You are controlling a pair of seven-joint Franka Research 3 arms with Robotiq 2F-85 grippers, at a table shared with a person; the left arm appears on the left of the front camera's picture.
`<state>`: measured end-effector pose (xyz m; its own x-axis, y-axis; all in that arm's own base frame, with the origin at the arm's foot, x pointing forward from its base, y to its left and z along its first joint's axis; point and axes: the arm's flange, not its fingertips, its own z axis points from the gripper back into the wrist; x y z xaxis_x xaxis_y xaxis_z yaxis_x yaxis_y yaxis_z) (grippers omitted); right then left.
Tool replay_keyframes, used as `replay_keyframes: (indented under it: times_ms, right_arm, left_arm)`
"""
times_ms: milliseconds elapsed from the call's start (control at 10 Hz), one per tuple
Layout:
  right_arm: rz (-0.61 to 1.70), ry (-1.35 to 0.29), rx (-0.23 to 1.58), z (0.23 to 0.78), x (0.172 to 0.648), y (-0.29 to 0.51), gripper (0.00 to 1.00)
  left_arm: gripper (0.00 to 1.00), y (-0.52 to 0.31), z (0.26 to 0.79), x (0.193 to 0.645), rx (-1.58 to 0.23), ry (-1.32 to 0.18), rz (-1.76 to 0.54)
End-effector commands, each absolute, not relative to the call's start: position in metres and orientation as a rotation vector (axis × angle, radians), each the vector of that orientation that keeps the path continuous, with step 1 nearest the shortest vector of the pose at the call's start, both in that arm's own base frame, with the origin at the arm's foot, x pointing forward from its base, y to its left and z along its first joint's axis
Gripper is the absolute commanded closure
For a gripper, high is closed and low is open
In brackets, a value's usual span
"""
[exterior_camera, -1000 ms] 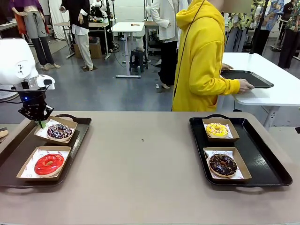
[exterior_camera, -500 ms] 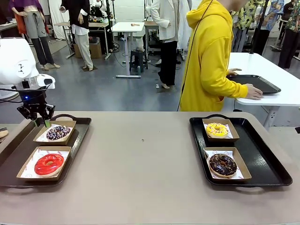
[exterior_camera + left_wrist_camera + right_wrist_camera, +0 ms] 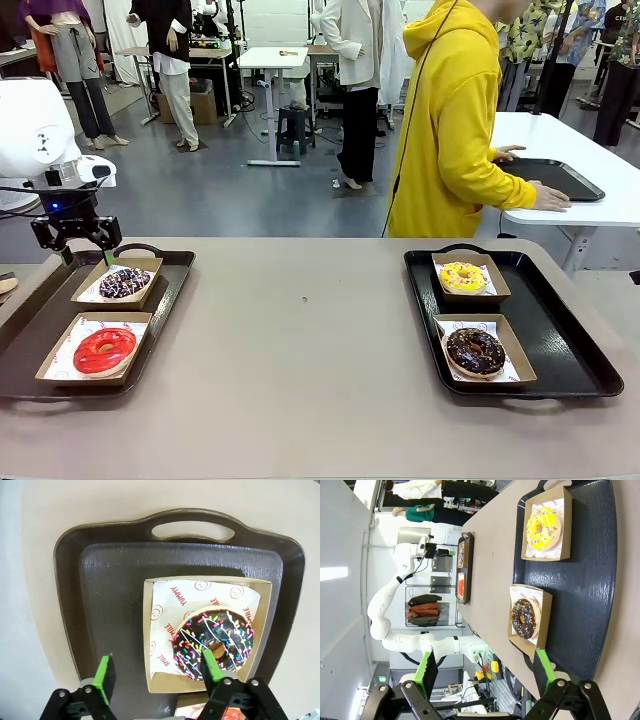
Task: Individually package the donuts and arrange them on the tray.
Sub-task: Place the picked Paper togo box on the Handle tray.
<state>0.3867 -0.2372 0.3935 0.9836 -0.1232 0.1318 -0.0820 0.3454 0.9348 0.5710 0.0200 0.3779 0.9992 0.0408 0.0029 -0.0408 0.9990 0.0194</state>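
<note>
On the left tray (image 3: 40, 320) two cardboard boxes hold donuts: a dark one with purple-white sprinkles (image 3: 125, 283) behind, a glossy red one (image 3: 104, 350) in front. My left gripper (image 3: 78, 245) hangs open just above the back-left corner of the sprinkled donut's box, holding nothing. From the left wrist the sprinkled donut (image 3: 214, 642) lies in its box beyond the spread green fingers of the left gripper (image 3: 157, 672). The right tray (image 3: 560, 330) carries a boxed yellow donut (image 3: 463, 277) and a chocolate donut (image 3: 475, 351). My right gripper (image 3: 485, 667) stands open to the side of them.
A person in a yellow hoodie (image 3: 450, 130) stands at the far side, turned away, hands on a black tray (image 3: 560, 178) on a white table. Bare tabletop (image 3: 300, 340) lies between my two trays. The tray handle (image 3: 192, 530) faces the far edge.
My left gripper let go of the sprinkled donut's box, opened wide and rose slightly. The box now lies flat on the tray. The person shifted right.
</note>
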Motion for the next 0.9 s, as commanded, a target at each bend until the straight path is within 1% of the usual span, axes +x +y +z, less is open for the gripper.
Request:
replay_keyframes:
  times_ms: [0,100,200,400,500,600,800]
  right_arm:
    - [-0.027,-0.188,1.22,0.394,0.385,-0.235,0.0]
    - [-0.027,-0.188,1.22,0.394,0.385,-0.235,0.0]
    - [-0.027,-0.188,1.22,0.394,0.385,-0.235,0.0]
    - [-0.027,-0.188,1.22,0.394,0.385,-0.235,0.0]
    - [-0.027,-0.188,1.22,0.394,0.385,-0.235,0.0]
    - [-0.027,-0.188,1.22,0.394,0.385,-0.235,0.0]
    - [-0.027,-0.188,1.22,0.394,0.385,-0.235,0.0]
  left_arm:
    - [0.1,0.026,0.389,0.564,-0.046,0.004,0.014]
    - [0.02,0.029,0.394,0.558,-0.115,0.017,-0.012]
    - [0.0,0.038,0.404,0.548,-0.231,0.021,-0.041]
    - [0.0,0.067,0.43,0.514,-0.426,0.023,-0.064]
    - [0.0,0.085,0.439,0.494,-0.488,0.023,-0.069]
    - [0.0,0.106,0.444,0.474,-0.582,0.022,-0.072]
    - [0.0,0.159,0.439,0.433,-0.84,-0.019,-0.031]
